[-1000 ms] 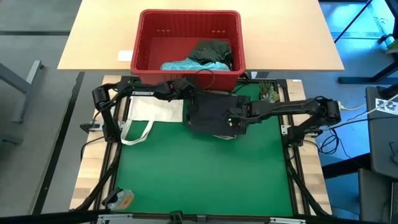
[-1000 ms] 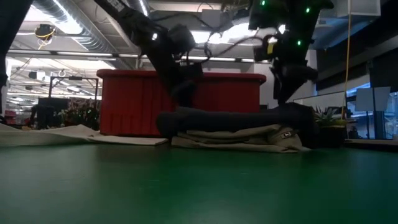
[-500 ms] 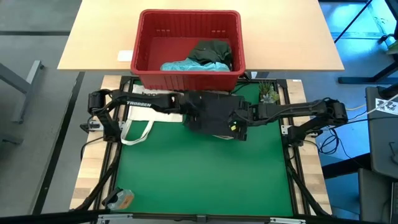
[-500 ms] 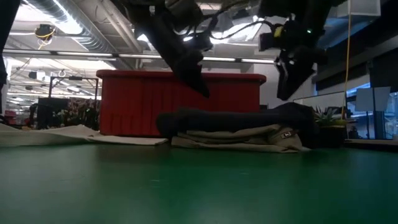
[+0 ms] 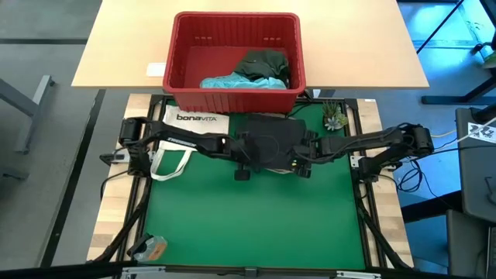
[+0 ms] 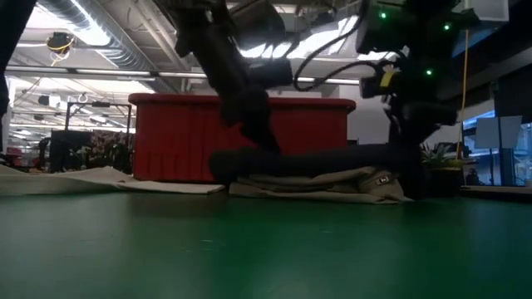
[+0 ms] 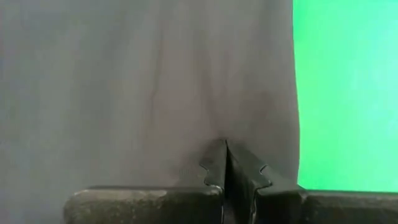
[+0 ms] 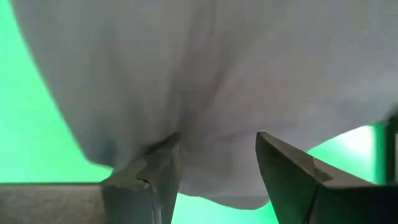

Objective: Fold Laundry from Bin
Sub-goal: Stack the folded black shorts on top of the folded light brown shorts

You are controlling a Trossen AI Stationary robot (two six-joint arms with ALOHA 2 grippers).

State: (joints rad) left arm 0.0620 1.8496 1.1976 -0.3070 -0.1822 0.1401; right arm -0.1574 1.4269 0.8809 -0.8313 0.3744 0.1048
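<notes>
Red slotted bin holding light turquoise garment and dark green garment. Dark grey garment over khaki-tan garment on green mat. White tote bag, black lettering; pale wood table.

Left gripper pinched closed; right gripper spread (apparently both low).

One camera looks straight down on my whole table; another sits at mat height, facing the room. My wrist cameras press close over the grey garment, which the two wide views share.
</notes>
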